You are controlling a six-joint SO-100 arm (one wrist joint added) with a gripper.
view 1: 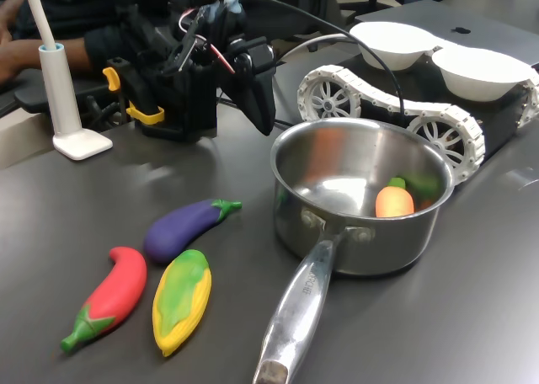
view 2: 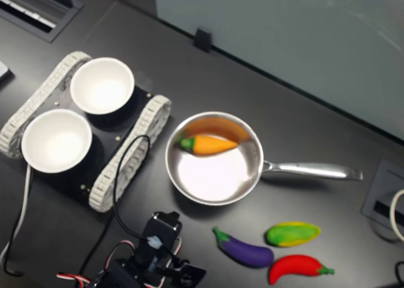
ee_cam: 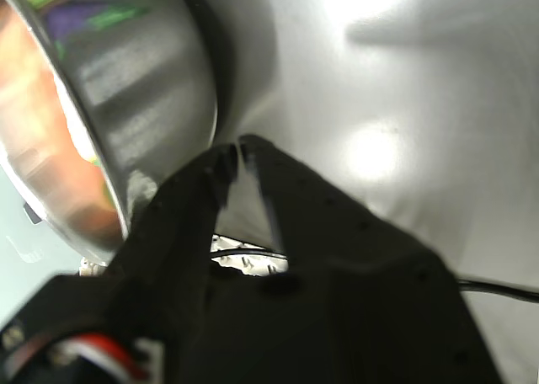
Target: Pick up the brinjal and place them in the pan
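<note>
the brinjal [view 1: 185, 226] lies on the dark table [view 1: 472, 317], a little apart from the pan [view 1: 358, 194], on the side of the pan toward the first exterior view's left, with its green stem cap turned to the pan; in the second exterior view it lies [view 2: 244, 251] just below the pan [view 2: 214, 158], toward the table's near edge in the second exterior view. just beside it are a red chilli toy [view 1: 109, 297] and a yellow-green corn toy [view 1: 181, 298], the three in a loose group. the pan stands upright, its long steel handle [view 1: 295, 321] pointing to the bottom edge in the first exterior view, and an orange carrot toy [view 1: 394, 200] with a green top lies inside it against the wall. the gripper [view 1: 263, 106] hangs above the table just beside the pan's rim, away from the brinjal; its jaws are nearly together and hold nothing, and in the wrist view the tips [ee_cam: 239, 152] almost meet next to the pan's outer wall [ee_cam: 135, 98]. behind the pan two white bowls [view 1: 438, 56] sit on a small tracked vehicle [view 1: 396, 110]
</note>
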